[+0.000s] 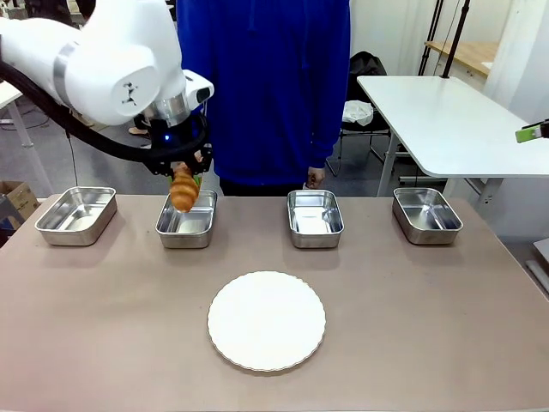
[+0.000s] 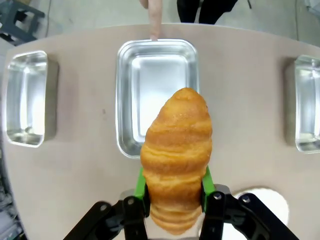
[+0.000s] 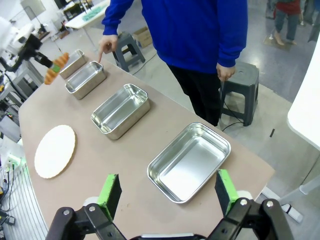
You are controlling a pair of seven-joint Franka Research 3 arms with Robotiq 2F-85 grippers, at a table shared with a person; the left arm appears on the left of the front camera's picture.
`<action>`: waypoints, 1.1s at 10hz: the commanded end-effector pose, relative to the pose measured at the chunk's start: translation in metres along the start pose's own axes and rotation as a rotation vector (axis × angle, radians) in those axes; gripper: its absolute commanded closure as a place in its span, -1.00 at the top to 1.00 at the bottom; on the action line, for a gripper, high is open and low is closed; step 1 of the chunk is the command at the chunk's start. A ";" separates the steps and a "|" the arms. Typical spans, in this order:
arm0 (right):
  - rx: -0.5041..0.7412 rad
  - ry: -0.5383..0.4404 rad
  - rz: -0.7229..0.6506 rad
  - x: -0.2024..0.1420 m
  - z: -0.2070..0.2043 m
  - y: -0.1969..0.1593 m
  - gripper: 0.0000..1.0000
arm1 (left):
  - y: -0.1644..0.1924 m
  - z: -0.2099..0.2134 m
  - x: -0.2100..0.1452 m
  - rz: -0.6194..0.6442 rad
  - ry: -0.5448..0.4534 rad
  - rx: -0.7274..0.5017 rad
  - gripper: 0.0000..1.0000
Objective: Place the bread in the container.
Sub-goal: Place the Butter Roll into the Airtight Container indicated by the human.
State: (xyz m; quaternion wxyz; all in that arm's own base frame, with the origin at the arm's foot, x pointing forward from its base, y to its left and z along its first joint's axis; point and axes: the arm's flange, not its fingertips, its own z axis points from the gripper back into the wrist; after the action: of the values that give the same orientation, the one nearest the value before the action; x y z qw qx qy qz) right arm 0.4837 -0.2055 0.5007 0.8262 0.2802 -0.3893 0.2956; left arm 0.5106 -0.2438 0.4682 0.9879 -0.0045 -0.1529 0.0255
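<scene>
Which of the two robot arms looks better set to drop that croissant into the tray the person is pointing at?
The left. Its gripper is shut on the croissant above the pointed-at tray. The right gripper is open, empty, over the tray at the far end.

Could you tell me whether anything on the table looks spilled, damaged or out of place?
Nothing stands out. The four steel trays sit upright in a row, the white plate lies flat, and the croissant looks intact in the left gripper.

Bright, even overhead light; glare flashes off the steel trays (image 2: 156,95). Soft shadows on the tabletop (image 1: 412,326), wrist views bowing at the edges, focus sharp.
</scene>
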 end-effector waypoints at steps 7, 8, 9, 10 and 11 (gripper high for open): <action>0.002 -0.006 0.003 0.001 0.001 0.001 1.00 | 0.002 -0.100 0.052 0.033 0.023 0.055 0.40; 0.002 -0.006 0.003 0.001 0.001 0.001 1.00 | 0.000 -0.102 0.054 -0.003 0.027 0.056 1.00; 0.002 -0.006 0.003 0.001 0.001 0.001 1.00 | 0.000 -0.101 0.053 0.008 0.049 0.051 1.00; 0.002 -0.006 0.003 0.001 0.001 0.001 1.00 | 0.001 -0.102 0.052 0.011 0.060 0.051 1.00; 0.002 -0.006 0.003 0.001 0.001 0.001 1.00 | 0.002 -0.100 0.053 0.005 0.066 0.047 1.00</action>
State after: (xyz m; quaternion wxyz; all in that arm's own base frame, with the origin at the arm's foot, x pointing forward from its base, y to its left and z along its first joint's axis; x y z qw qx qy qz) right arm 0.4836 -0.2058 0.5008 0.8263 0.2800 -0.3894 0.2953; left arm 0.5874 -0.2420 0.3844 0.9909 0.0216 -0.1290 0.0321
